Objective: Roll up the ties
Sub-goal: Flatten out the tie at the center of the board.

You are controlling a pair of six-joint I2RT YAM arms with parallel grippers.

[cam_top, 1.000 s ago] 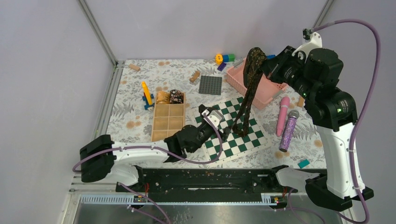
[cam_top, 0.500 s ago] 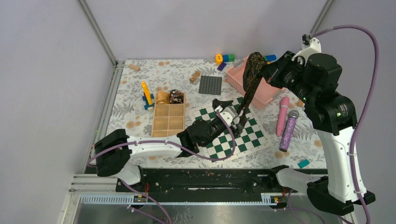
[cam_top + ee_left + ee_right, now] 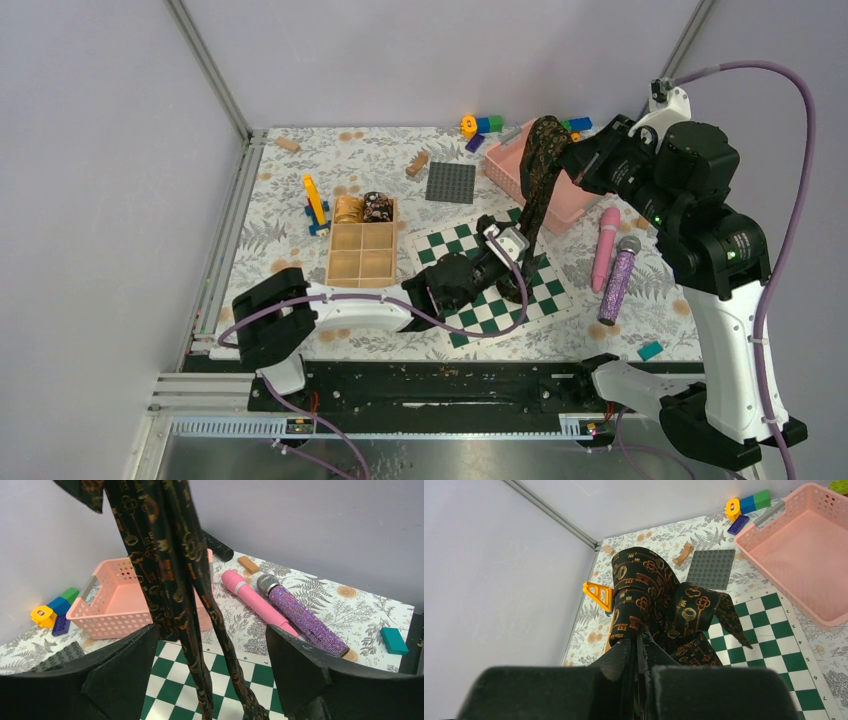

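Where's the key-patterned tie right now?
Top view, right of centre: the key-patterned tie hangs from the right claw beside the pink basket, its lower end down at the checkerboard, inside the open left claw.

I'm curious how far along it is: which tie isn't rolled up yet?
The dark key-patterned tie hanging from the right gripper; the golden-tan tie and the speckled dark tie sit coiled in the wooden tray.

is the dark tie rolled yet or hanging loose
Hanging loose: the dark tie dangles from the right gripper down to the checkerboard, uncoiled.
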